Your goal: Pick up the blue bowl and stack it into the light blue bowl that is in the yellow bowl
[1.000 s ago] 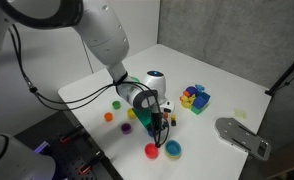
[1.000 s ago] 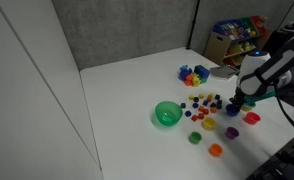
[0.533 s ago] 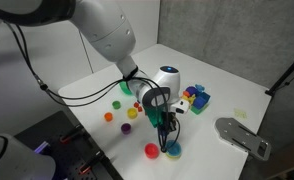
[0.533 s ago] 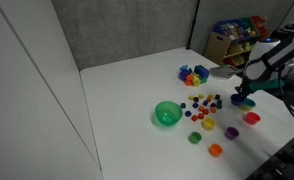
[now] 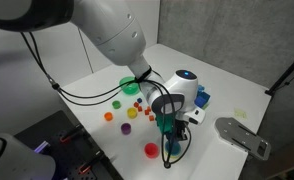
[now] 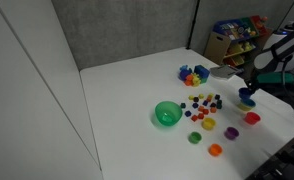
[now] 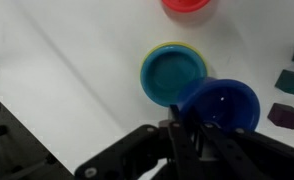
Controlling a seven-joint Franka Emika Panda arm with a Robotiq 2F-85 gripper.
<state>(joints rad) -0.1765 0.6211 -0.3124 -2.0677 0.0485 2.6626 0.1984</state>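
In the wrist view my gripper [image 7: 192,135] is shut on the near rim of the blue bowl [image 7: 225,105]. The bowl hangs beside and partly over the light blue bowl [image 7: 172,76], which sits inside the yellow bowl [image 7: 187,47]; only the yellow bowl's thin rim shows. The blue bowl covers their lower right edge. In an exterior view the gripper [image 6: 249,88] holds the blue bowl [image 6: 247,98] low over the table. In an exterior view the gripper [image 5: 169,128] points down and the stacked bowls show below it.
A red bowl [image 7: 190,5] lies just beyond the stack and shows in both exterior views [image 5: 152,150] [image 6: 252,118]. A large green bowl [image 6: 167,114], a toy block cluster [image 6: 194,74] and several small coloured pieces [image 6: 202,105] lie further in. The table's edge is close.
The gripper has carried the blue bowl away from the small pieces, towards the table's edge, until it overlaps the light blue and yellow stack.
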